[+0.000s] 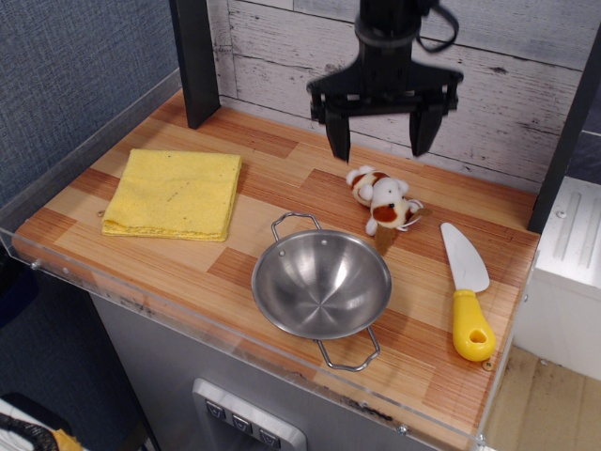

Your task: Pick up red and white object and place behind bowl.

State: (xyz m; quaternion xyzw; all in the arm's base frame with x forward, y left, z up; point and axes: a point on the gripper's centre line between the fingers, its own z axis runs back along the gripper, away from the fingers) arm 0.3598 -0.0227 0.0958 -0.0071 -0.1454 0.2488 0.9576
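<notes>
Now the hand [379, 143] hangs spread wide and empty above the red and white object [383, 201], which lies on the desk [282, 178] behind the bowl [321, 283].

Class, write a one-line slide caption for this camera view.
Open gripper above plush toy lying on the table behind the steel bowl.

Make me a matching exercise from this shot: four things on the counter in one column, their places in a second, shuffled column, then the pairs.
Things:
1. plush toy
2. steel bowl
3. yellow cloth
4. yellow-handled knife

Places:
A. left side of the counter
B. right side, blade pointing to the back
C. front centre, handles front and back
D. behind the bowl, below the open pincer

Pairs: 1-D, 2-C, 3-A, 4-B
</notes>
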